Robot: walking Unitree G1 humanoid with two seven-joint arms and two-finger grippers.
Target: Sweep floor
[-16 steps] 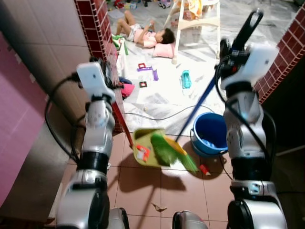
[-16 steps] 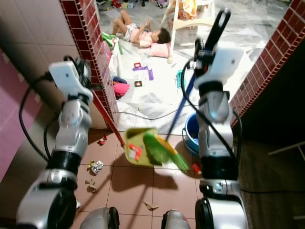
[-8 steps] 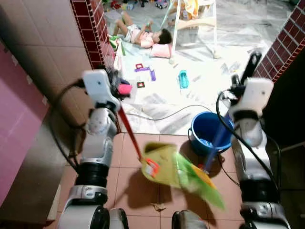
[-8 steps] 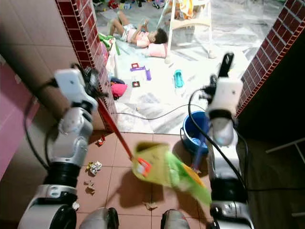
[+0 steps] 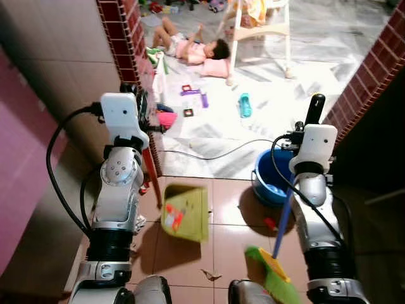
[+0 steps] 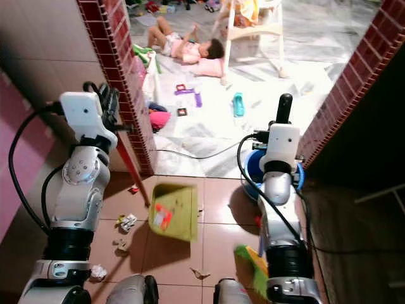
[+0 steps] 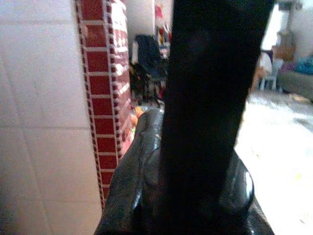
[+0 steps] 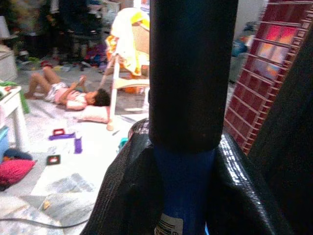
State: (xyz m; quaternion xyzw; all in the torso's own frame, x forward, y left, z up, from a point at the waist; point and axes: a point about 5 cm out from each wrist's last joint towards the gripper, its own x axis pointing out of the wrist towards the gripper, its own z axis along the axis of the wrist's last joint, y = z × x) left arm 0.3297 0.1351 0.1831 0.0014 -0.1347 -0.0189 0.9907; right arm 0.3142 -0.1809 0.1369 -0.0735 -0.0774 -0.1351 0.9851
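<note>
My left gripper [image 5: 145,120] is shut on the red handle [image 5: 154,168] of a yellow-green dustpan [image 5: 186,213]. The pan hangs over the brown tiles beside the brick pillar, with a red scrap in it. My right gripper [image 5: 304,130] is shut on a blue broom handle [image 5: 284,212]. That handle shows between the black fingers [image 8: 186,73] in the right wrist view. The green and yellow broom head [image 5: 273,280] rests low by my right leg, well apart from the pan. A dry leaf [image 5: 211,275] and crumpled paper scraps [image 6: 127,221] lie on the tiles.
A blue bucket [image 5: 268,179] stands at the doorway next to the broom handle, with a small red scrap [image 5: 270,223] before it. A cable [image 5: 215,155] crosses the threshold. Beyond it a person [image 5: 190,45] lies among toys by a white high chair [image 5: 261,25]. Brick pillars [image 5: 130,44] flank the opening.
The broom head swung off the dustpan, back and to the right, down to my right leg. The right arm dropped lower. The dustpan pulled back left toward the pillar.
</note>
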